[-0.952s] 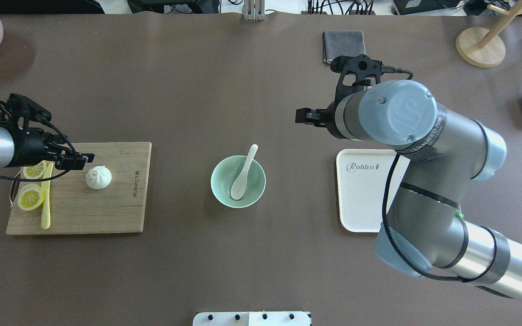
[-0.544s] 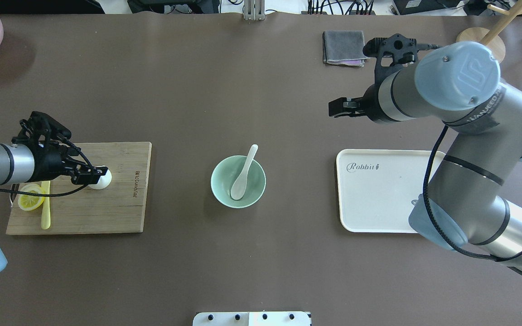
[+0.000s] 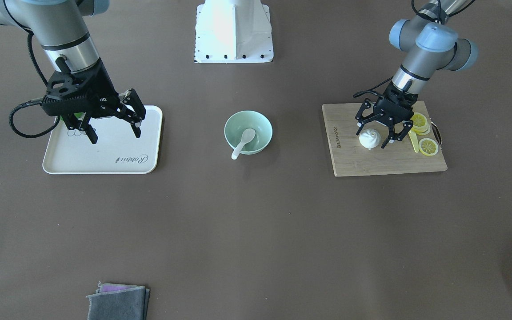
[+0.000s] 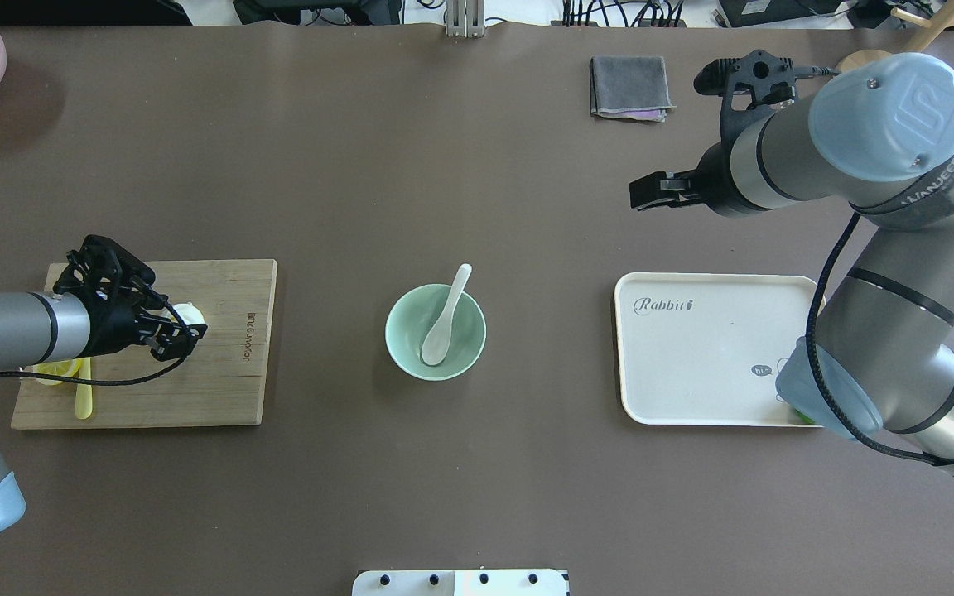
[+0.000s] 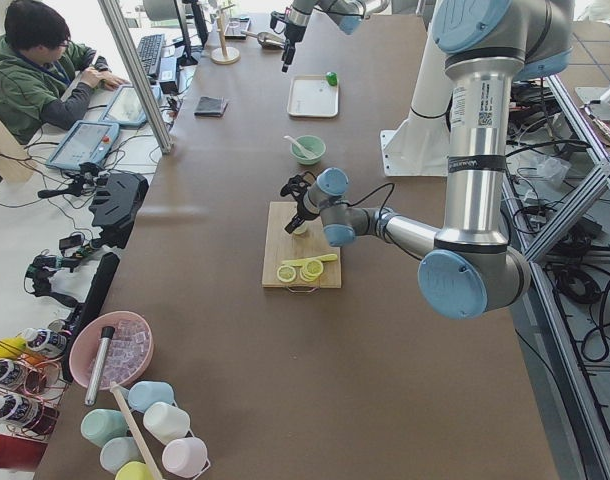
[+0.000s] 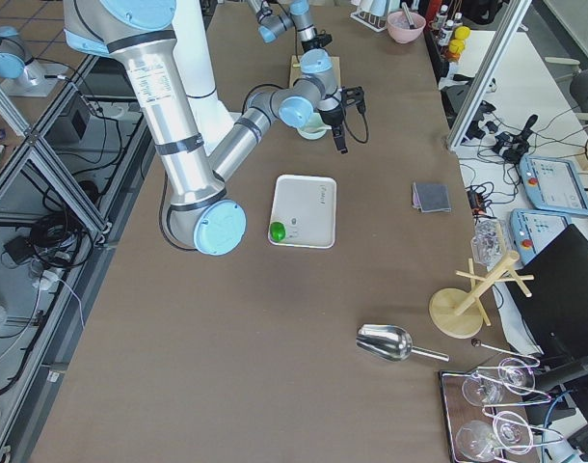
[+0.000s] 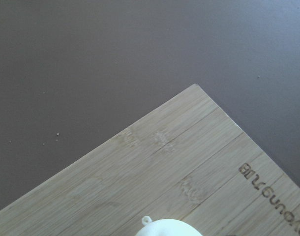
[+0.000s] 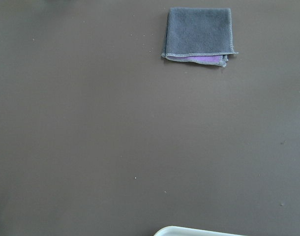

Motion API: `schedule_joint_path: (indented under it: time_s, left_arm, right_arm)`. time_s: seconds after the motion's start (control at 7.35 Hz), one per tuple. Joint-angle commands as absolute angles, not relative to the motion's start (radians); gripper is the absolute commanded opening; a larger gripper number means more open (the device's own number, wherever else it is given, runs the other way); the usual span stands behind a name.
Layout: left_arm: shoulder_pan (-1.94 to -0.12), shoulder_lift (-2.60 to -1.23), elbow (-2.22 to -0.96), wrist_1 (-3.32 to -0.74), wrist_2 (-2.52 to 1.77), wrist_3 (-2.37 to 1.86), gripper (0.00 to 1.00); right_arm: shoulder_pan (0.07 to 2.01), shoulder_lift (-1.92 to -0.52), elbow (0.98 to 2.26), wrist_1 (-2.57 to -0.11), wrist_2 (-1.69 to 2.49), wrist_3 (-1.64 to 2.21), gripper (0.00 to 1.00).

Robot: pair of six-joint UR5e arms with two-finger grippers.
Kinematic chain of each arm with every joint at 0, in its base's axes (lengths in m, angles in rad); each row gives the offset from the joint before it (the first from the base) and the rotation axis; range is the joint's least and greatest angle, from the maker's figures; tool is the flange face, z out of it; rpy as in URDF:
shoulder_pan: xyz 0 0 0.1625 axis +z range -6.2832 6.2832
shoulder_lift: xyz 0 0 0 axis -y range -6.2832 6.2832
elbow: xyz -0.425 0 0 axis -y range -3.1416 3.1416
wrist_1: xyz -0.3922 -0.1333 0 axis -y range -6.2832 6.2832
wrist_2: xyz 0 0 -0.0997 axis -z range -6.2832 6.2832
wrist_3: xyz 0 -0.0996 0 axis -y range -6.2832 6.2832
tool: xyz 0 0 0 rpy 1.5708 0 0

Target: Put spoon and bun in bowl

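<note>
Closing on the bun (image 3: 367,140) is the step in hand. The left gripper (image 3: 374,134) hangs low over the wooden cutting board (image 3: 371,165) on the robot's left side of the table. Its jaws are spread wide and hold nothing, with the bun sitting between the two fingers. Whether either finger already touches the bun cannot be told from these views.

The spoon (image 3: 243,140) already lies in the mint-green bowl (image 3: 261,126) at the table's middle. Its scoop is down inside and its handle leans over the far rim, away from the robot. The bun is therefore the half of the task left to do.

The bun looks soft and rounded, so the grip probably wants to be gentle. The fingers should sit low enough to catch its widest part rather than the pleated top. They should also be centred, so that neither finger shoves it across the board as they close. The lemon slices (image 3: 428,146) and the pale yellow knife (image 3: 413,141) lie just beside the gripper, on the side away from the bowl. A straight lift before carrying right toward the bowl should avoid them. The release is best made on the open side of the bowl, clear of the spoon handle.

The right gripper (image 3: 114,134) is also wide open and empty, raised above the white tray (image 3: 105,166) on the right, well apart from the bowl.
</note>
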State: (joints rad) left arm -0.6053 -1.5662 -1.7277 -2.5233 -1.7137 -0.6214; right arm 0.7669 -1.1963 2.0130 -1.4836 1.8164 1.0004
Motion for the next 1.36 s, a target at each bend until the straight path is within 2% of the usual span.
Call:
schedule_joint_path:
  time_s: [0.0,0.14,0.68,1.09,1.22]
  left_arm:
    - [-0.604,-1.572,-1.733,-2.542,-1.715,-0.626,0.06]
    - [-0.604,-1.592,-1.738,-2.542,-1.72,-0.627,0.0]
    - [-0.585,-1.849,-1.74,-2.533,-1.71,-0.924,0.0]
    - [-0.344,-2.024,-1.684,-2.52,-1.445,-0.994,0.06]
    - [-0.321,-2.035,-1.683,-2.522,-1.409,-1.005,0.15]
  right_arm:
    - [0.767,-1.197,2.014,-1.483,1.816,1.003,1.0]
    - [0.767,-1.197,2.014,-1.483,1.815,1.003,1.0]
    - [0.767,-1.198,2.013,-1.483,1.812,1.005,1.0]
    - [0.765,-1.198,2.008,-1.483,1.812,1.005,1.0]
    - [0.765,-1.198,2.008,-1.483,1.812,1.005,1.0]
